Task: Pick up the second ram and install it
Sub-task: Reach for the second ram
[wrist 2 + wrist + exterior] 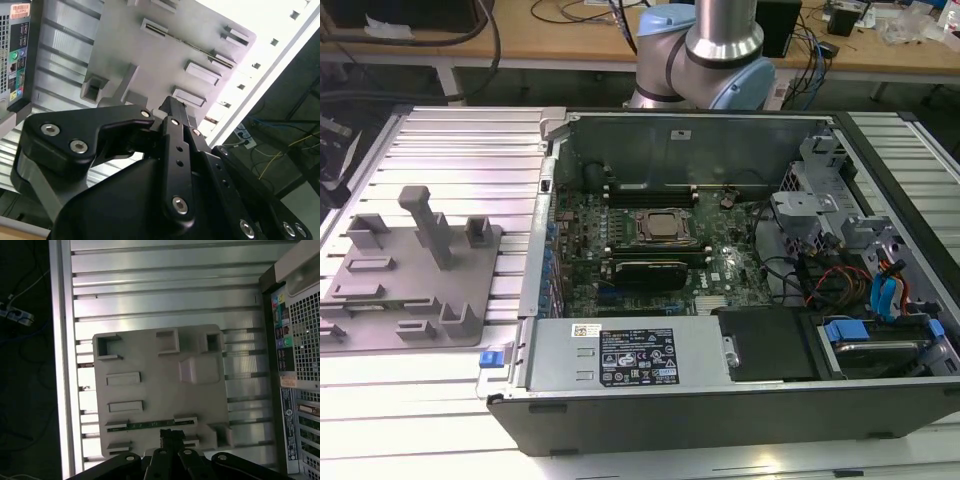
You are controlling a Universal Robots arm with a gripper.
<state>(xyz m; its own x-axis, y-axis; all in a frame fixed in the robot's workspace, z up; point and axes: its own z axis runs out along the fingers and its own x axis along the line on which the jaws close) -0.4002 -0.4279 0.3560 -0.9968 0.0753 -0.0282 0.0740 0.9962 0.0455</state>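
I read the pincer [172, 434] as pressed together, pinching nothing, above the gray fixture [160, 390]. Second ram [150, 426] sits edge-up in a fixture slot, near the pincer tip in the first wrist view. Fixture lies on the ribbed surface [460, 150], at the exterior view's left of the open case [720, 412].

Rises as one arm [718, 45] by the table's [470, 150] far edge, a silver tube over pale blue joint caps (upper links run out past the exterior view's top). Points the gripper [172, 436] downward in both wrist views, black linkage bars converging toward the tip, screw heads showing along them. Presses the fingertips [170, 106] together, pads meeting, jaws drawn fully closed.
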